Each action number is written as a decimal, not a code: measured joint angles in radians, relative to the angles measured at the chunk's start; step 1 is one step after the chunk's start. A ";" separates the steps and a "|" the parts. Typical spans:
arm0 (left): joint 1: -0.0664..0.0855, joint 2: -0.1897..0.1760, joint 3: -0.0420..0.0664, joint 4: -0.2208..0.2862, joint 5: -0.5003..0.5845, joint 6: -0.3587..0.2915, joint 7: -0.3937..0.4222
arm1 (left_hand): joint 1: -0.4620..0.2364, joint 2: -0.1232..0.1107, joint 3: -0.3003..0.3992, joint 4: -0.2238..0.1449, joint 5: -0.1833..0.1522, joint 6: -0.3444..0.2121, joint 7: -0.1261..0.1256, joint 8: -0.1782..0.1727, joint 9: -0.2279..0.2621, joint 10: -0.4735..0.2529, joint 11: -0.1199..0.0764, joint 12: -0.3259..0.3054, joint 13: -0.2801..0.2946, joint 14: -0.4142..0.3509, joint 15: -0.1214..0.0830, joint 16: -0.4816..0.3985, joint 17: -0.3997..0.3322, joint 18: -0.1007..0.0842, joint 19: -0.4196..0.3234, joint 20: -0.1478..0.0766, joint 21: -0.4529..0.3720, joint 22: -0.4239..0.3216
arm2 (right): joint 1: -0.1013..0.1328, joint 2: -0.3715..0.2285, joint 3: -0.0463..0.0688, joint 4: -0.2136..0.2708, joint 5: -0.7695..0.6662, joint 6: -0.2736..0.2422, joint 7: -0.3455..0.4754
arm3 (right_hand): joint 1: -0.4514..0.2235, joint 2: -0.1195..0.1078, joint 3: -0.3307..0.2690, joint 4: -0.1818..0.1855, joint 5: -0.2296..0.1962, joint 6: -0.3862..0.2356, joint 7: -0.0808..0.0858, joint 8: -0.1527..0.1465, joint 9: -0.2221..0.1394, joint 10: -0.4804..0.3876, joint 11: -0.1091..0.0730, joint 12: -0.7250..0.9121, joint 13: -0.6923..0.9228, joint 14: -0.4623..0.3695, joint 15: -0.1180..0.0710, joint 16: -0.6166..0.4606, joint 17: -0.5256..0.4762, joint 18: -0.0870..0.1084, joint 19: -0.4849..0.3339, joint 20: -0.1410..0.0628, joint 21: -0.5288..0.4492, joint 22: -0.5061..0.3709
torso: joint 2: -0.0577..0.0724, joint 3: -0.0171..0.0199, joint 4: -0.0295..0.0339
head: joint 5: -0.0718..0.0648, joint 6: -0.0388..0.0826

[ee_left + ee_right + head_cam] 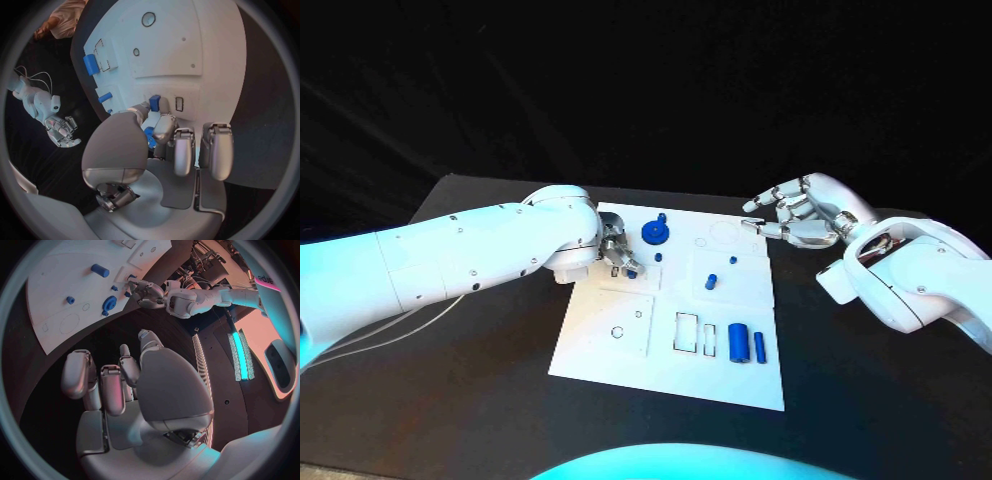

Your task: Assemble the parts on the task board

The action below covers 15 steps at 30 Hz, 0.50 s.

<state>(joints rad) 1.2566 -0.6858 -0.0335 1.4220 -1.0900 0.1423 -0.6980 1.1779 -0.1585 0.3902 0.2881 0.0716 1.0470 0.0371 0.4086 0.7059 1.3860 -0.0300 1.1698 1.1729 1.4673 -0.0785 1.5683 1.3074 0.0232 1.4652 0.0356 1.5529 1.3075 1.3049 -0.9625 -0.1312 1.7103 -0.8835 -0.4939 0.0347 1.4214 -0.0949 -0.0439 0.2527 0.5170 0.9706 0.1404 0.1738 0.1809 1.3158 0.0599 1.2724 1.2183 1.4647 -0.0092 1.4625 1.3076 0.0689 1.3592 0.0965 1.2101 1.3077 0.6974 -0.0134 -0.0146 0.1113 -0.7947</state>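
Head view: left hand (620,252) has its fingers clamped on a small blue part (154,103) at the task board (620,350)'s 10 o'clock corner. Right hand (798,215) hovers off the 2 o'clock corner over the desk (877,400), fingers loosely curled, holding nothing.

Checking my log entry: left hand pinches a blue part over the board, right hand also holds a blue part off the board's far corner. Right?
Half right. The left hand does pinch a blue part over the board. But the right hand holds nothing: the right wrist view shows its fingers apart and bare, beside the board's far corner.
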 measured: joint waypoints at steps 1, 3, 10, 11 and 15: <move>0.000 0.000 0.000 0.000 0.000 0.000 0.000 | -0.004 0.002 -0.003 0.002 0.000 0.000 0.000 0.000 0.000 0.000 0.000 0.000 0.000 0.000 0.000 0.000 0.000 0.000 0.000 0.000 0.000 0.000 | 0.000 0.000 0.000 0.000 0.000 0.000 0.000 | 0.000 0.000 0.000 0.000 0.000 0.000 0.000 0.000 0.000 0.000 0.000 0.000 0.000 0.000 0.000 0.000 0.000 0.000 0.000 0.000 0.000 0.000 | 0.000 0.0000 0.0000 | 0.000 -0.001; 0.000 0.000 0.000 0.000 0.000 0.001 0.000 | -0.012 0.002 -0.018 0.002 0.000 0.000 0.000 0.000 0.000 0.000 0.000 0.000 0.000 0.000 0.000 0.000 0.000 0.000 0.000 0.000 0.000 0.000 | 0.000 -0.001 0.000 0.001 0.000 0.000 0.000 | 0.000 0.000 0.000 0.000 0.000 0.000 0.000 0.000 0.000 0.000 0.000 0.000 0.000 0.000 0.000 0.000 0.000 0.000 0.000 0.000 0.000 0.000 | 0.000 0.0001 0.0000 | 0.000 -0.001; 0.000 -0.001 0.000 0.000 -0.001 0.001 0.000 | -0.071 0.012 -0.095 0.003 0.000 0.000 0.000 0.000 0.003 0.000 0.000 0.003 0.001 0.000 0.000 0.000 0.000 0.000 0.000 0.000 0.000 0.000 | 0.000 -0.002 0.000 0.001 0.000 0.000 0.000 | 0.000 0.000 0.000 0.000 0.000 0.000 0.000 0.000 0.001 0.000 0.000 0.000 0.000 0.000 0.000 0.000 0.000 0.000 0.000 0.000 0.000 0.000 | 0.000 0.0001 0.0002 | 0.000 -0.001; 0.000 -0.001 0.000 0.000 -0.001 0.000 0.000 | -0.078 0.011 -0.109 0.003 0.000 0.000 0.000 0.000 0.004 0.000 0.000 0.004 0.001 0.000 0.000 0.000 0.000 0.000 0.000 0.000 0.000 0.000 | 0.000 -0.002 0.000 0.001 0.000 0.000 0.000 | 0.000 0.000 0.000 0.000 0.000 0.000 0.000 0.000 0.001 0.000 0.000 0.000 -0.001 0.000 0.000 0.000 0.000 0.000 0.000 0.000 0.000 0.000 | 0.000 0.0001 0.0002 | 0.000 -0.001; 0.000 -0.004 0.000 0.003 -0.001 -0.001 0.000 | -0.102 0.014 -0.175 0.004 0.000 0.000 0.000 0.000 0.006 0.000 0.000 0.004 0.002 0.000 0.000 0.000 0.000 0.000 0.000 0.000 0.000 0.000 | 0.000 -0.003 0.000 0.001 0.000 0.000 0.000 | 0.000 0.000 0.000 0.000 0.000 0.000 0.000 0.000 0.001 0.000 0.000 0.000 -0.001 0.000 0.000 0.000 0.000 0.000 0.000 0.000 0.000 0.000 | -0.001 -0.0001 0.0004 | 0.000 0.000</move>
<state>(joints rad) 1.2564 -0.6894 -0.0336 1.4246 -1.0905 0.1414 -0.6981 1.0756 -0.1446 0.2148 0.2917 0.0716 1.0469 0.0371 0.4086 0.7118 1.3859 -0.0300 1.1737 1.1748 1.4673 -0.0784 1.5683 1.3074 0.0231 1.4652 0.0356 1.5529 1.3074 1.3049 -0.9652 -0.1312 1.7115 -0.8839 -0.4939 0.0347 1.4214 -0.0949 -0.0439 0.2527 0.5170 0.9706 0.1404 0.1738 0.1817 1.3158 0.0599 1.2724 1.2175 1.4647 -0.0092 1.4625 1.3075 0.0689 1.3592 0.0965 1.2101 1.3075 0.6968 -0.0135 -0.0142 0.1115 -0.7947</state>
